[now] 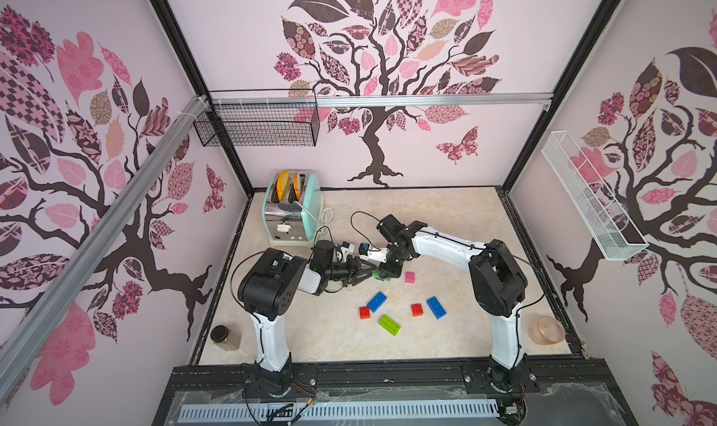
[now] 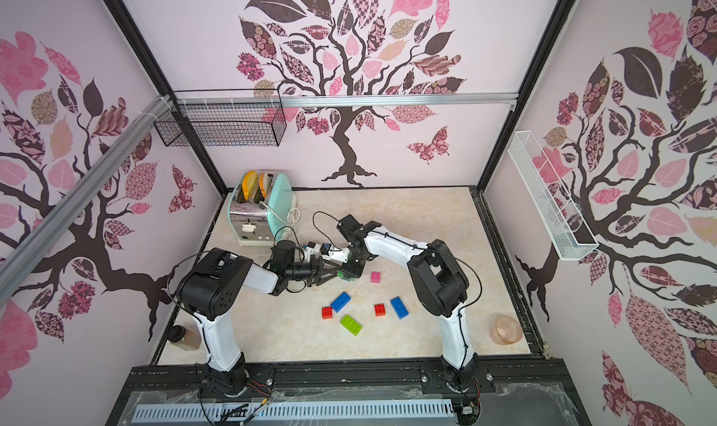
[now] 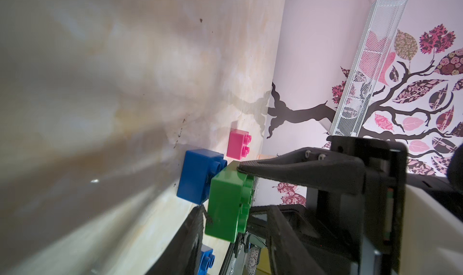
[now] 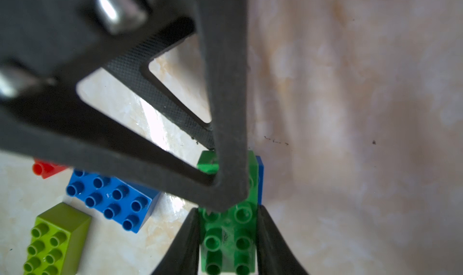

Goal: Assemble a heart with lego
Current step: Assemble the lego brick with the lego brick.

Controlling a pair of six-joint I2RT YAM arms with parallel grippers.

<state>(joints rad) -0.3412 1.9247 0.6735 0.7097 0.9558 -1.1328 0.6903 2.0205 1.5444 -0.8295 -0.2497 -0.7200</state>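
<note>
A dark green brick [image 4: 228,238] rests studs-up with one end on a small blue brick [image 3: 198,176], mid-table [image 1: 378,274]. My right gripper [image 4: 228,211] is shut on the green brick's long sides. My left gripper [image 3: 220,189] reaches in from the left, open. Its upper fingertip [image 3: 244,169] is just above the studs, and its lower finger lies by the table under the overhang. A pink brick [image 1: 409,277] lies just right of them. Nearer the front lie two long blue bricks [image 1: 377,301] [image 1: 436,307], two red ones [image 1: 364,312] [image 1: 417,310] and a lime one [image 1: 389,324].
A mint toaster [image 1: 291,210] with its cord stands at the back left, close behind the left arm. A glass jar [image 1: 225,338] sits at the front left corner and a pink bowl [image 1: 548,329] at the front right. Wire baskets hang on the walls.
</note>
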